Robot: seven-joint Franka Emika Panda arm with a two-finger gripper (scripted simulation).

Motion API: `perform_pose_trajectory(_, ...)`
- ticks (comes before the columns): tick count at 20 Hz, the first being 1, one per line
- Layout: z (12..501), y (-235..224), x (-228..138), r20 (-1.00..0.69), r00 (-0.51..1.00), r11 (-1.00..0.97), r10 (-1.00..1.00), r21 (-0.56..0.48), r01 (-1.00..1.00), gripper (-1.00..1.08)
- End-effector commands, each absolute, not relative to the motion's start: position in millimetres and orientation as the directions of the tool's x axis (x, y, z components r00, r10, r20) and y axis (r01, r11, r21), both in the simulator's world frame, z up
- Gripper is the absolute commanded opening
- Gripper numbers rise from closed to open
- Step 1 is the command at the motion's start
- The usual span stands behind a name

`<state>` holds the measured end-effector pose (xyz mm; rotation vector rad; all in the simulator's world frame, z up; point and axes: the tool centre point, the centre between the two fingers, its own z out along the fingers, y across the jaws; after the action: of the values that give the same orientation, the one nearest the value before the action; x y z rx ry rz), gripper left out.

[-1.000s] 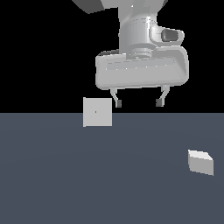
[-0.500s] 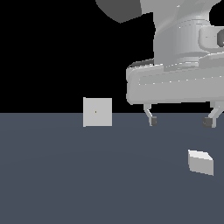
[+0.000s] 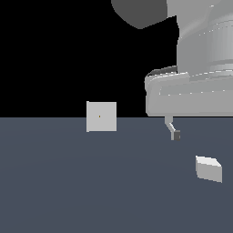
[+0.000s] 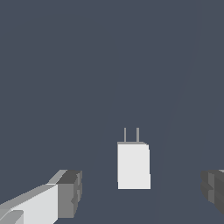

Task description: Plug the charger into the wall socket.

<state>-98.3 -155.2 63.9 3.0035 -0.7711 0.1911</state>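
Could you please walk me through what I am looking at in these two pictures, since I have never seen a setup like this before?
These are simulator renders of one robot arm. The exterior view comes from a camera off the arm: the big pale body at the exterior view's right is the arm's end, with one finger of its gripper showing below it; the other is out of frame. The wrist view comes from a camera on the arm, looking down between both fingers.

On the dark grey surface lie two things. The small white block is the charger; the wrist view shows its two thin prongs. The flat upright square with a dark centre dot is the wall socket, standing apart from the charger.

The gripper is open and holds nothing; the charger lies between its fingers in the wrist view, untouched.
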Motion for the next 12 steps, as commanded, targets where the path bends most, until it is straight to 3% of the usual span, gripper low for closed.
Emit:
perform_pose_trajectory(1, 64, -155, -98, 0.128, 0.869, -0.876, -0.478, 0.003, -0.482, 1.00)
perform_pose_trajectory(12, 32, -156, -100, 0.128, 0.867, -0.874, -0.481, 0.001, -0.485, 1.00)
